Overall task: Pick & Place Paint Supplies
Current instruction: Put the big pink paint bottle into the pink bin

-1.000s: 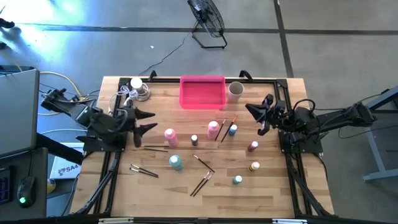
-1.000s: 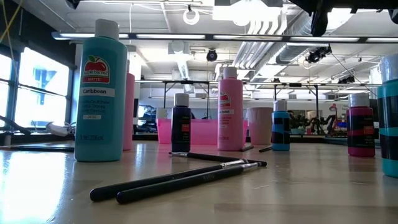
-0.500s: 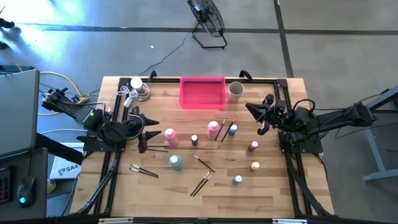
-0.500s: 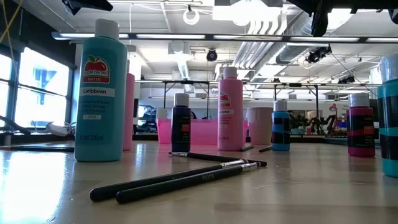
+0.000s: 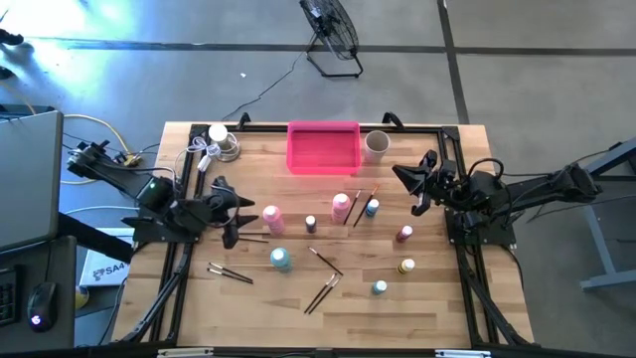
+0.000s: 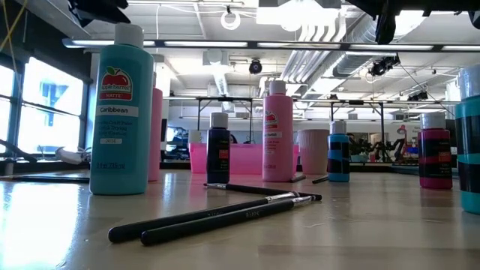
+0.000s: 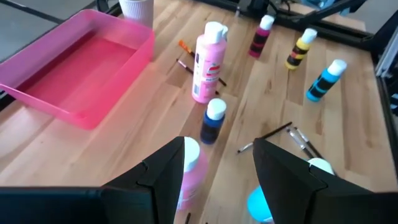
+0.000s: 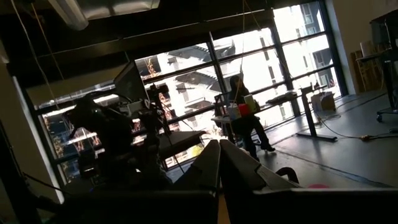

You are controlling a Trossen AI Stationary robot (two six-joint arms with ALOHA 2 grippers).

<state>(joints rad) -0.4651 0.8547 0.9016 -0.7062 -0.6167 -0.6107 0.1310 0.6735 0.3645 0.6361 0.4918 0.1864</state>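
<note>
The left claw has swung toward the pink bottle, fingers apart just beside it, reach under way; next, straddle and close; right claw shut.

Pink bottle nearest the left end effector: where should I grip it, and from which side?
Grip the pink bottle around its upright body below the white cap, coming in level from the left end effector's side. Its fingers are open, and brushes lie beside its base.

L end effector open above pink bottle, pink tray beyond.
</note>
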